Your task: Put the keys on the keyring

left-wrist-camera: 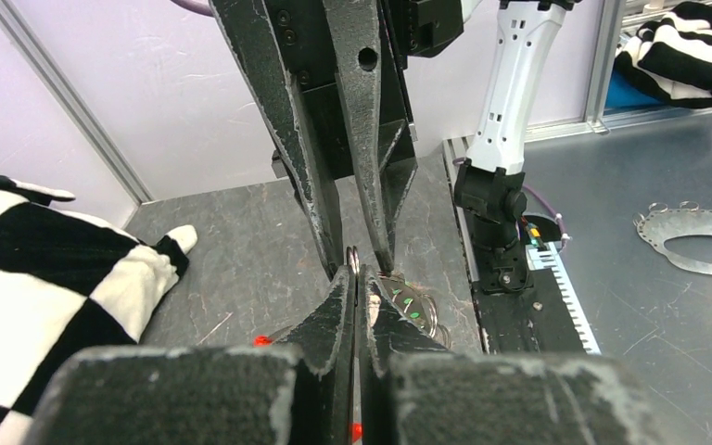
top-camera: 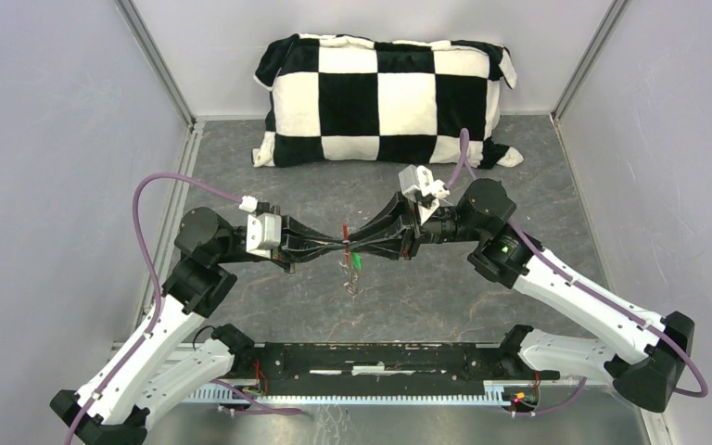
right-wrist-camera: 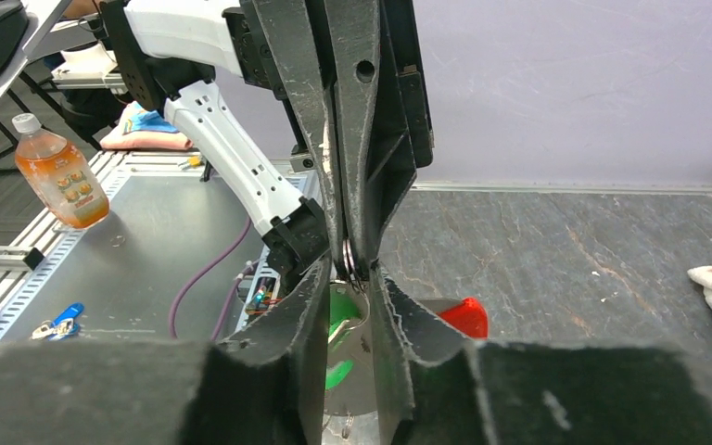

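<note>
Both grippers meet tip to tip above the middle of the table. My left gripper [top-camera: 334, 248] [left-wrist-camera: 356, 278] is shut on the thin silver keyring [left-wrist-camera: 353, 259] [right-wrist-camera: 348, 260], edge-on between its tips. The ring's red tag [top-camera: 344, 230] [right-wrist-camera: 464, 317] sticks out beside the fingers. My right gripper [top-camera: 363, 247] [right-wrist-camera: 350, 278] faces it, its jaws a narrow gap apart on either side of the ring. A green-headed key [top-camera: 356, 262] [right-wrist-camera: 338, 311] hangs in that gap, just below the ring. Thin metal bits [top-camera: 350, 283] dangle underneath.
A black-and-white checkered pillow [top-camera: 385, 97] lies against the back wall. Grey walls close in the left and right sides. Off the table stand an orange drink bottle [right-wrist-camera: 56, 171] and a cut metal plate [left-wrist-camera: 695, 236].
</note>
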`<action>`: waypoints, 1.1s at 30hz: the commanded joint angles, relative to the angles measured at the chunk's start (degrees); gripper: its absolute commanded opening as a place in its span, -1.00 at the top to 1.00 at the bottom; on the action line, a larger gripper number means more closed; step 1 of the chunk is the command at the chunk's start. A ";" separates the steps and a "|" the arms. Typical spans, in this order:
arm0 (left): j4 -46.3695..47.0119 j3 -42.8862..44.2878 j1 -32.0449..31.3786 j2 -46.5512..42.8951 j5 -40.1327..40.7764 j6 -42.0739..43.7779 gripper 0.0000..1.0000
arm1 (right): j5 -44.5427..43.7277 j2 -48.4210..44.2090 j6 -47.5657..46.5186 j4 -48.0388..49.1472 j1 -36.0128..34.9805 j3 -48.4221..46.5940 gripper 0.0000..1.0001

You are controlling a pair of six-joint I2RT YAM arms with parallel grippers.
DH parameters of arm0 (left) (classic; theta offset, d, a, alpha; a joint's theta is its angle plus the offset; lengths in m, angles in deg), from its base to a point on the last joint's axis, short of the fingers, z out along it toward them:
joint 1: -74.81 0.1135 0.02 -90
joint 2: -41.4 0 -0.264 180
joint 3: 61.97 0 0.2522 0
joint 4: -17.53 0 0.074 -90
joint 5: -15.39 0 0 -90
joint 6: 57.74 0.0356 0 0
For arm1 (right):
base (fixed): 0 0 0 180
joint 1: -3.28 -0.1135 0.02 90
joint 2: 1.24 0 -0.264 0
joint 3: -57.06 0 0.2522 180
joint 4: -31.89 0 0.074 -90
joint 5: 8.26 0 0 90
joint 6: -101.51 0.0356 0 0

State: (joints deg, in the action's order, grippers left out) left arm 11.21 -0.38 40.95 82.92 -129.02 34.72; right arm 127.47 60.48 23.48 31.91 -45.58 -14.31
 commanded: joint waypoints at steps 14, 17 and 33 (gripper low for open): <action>-9.57 4.95 -0.03 1.74 -3.26 5.39 0.85 | -0.38 1.72 -4.31 -12.65 -1.31 -5.58 1.00; -18.31 7.32 -0.06 3.44 -3.43 11.72 0.61 | -4.07 3.29 -9.25 -23.52 -2.11 -10.01 0.99; -46.93 19.30 -0.06 12.43 1.98 32.33 0.31 | -24.67 13.57 -20.32 -52.22 -11.71 -28.15 1.00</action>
State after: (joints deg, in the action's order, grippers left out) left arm -31.69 15.95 40.97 94.50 -129.70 61.08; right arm 107.93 72.61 5.38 -15.74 -55.13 -37.43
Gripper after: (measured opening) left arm 0.363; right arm 0.006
